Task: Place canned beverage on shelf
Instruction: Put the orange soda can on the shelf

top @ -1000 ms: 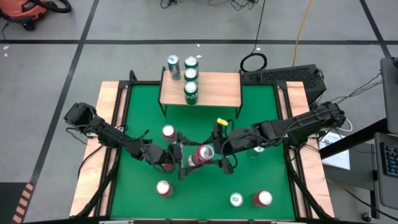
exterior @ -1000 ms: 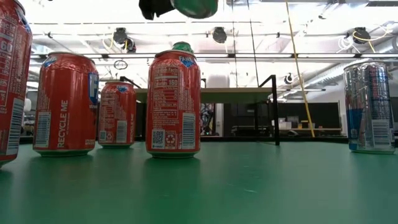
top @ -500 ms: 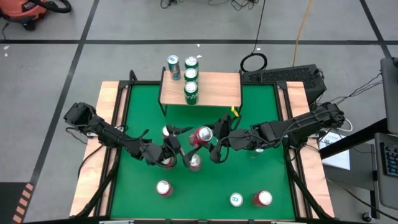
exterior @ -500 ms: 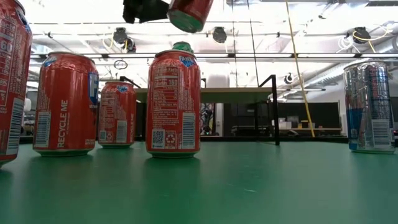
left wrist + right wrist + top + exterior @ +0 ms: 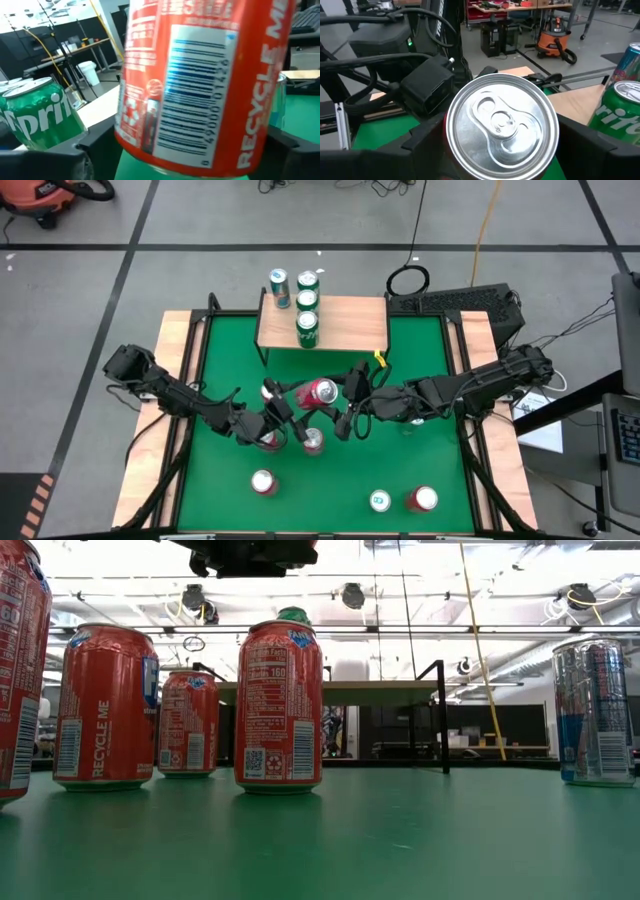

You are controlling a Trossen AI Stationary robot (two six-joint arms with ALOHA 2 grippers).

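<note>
A red can (image 5: 312,392) hangs tilted above the middle of the green table (image 5: 420,350), between my two grippers. My left gripper (image 5: 288,402) comes at it from the left and my right gripper (image 5: 346,396) from the right; both are shut on it. In the right wrist view the can's silver top (image 5: 501,124) faces the camera. The left wrist view shows its barcode side (image 5: 200,85). The shelf (image 5: 350,323) stands at the table's far edge on black legs and carries three green cans (image 5: 307,328) and a blue-and-silver one (image 5: 278,285). My left gripper has the can's wall near its bottom end (image 5: 127,132) between its two fingers (image 5: 92,142), coming level from the table's left. The can is lifted clear and tilted. My right gripper has the can just under its top rim (image 5: 454,131) between its two fingers (image 5: 580,137), coming from the table's right, slightly downward. The can's top leans toward this arm.
Red cans stand on the table under and beside the grippers (image 5: 313,442), (image 5: 270,391), (image 5: 263,482). At the near right stand a silver-topped can (image 5: 380,500) and a red one (image 5: 424,498). The low view shows red cans (image 5: 278,705) and a silver-blue can (image 5: 595,710).
My right gripper has turned and carried the red can up and toward the far edge; the can has left the top of the low view. My left gripper has swung its fingers round and drawn them in on the can.
</note>
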